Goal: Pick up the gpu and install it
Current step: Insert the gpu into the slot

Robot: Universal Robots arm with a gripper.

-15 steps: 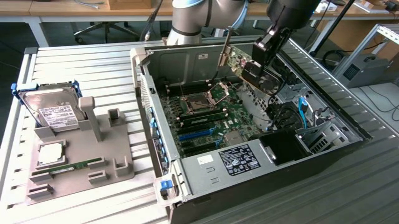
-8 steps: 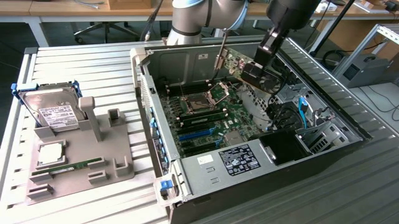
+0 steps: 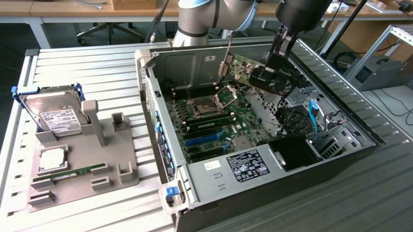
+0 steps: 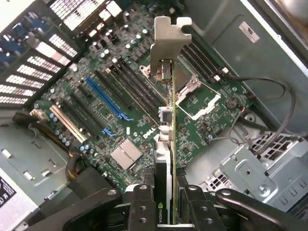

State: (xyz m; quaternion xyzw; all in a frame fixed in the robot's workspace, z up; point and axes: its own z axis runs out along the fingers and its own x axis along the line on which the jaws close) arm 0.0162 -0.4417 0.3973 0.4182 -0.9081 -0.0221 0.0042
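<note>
The gpu hangs in the air above the open computer case, a green board with a black fan face and a silvery bracket at its end. My gripper is shut on it near the fan end. In the wrist view the gpu runs edge-on away from my gripper, its bracket at the far end. The fingers press on both faces of the card. Below it lies the motherboard with a blue slot and black slots beside it.
A grey fixture tray on the exterior view's left carries a hard drive, a CPU chip and a green memory stick. The case walls, a drive cage and cables surround the motherboard.
</note>
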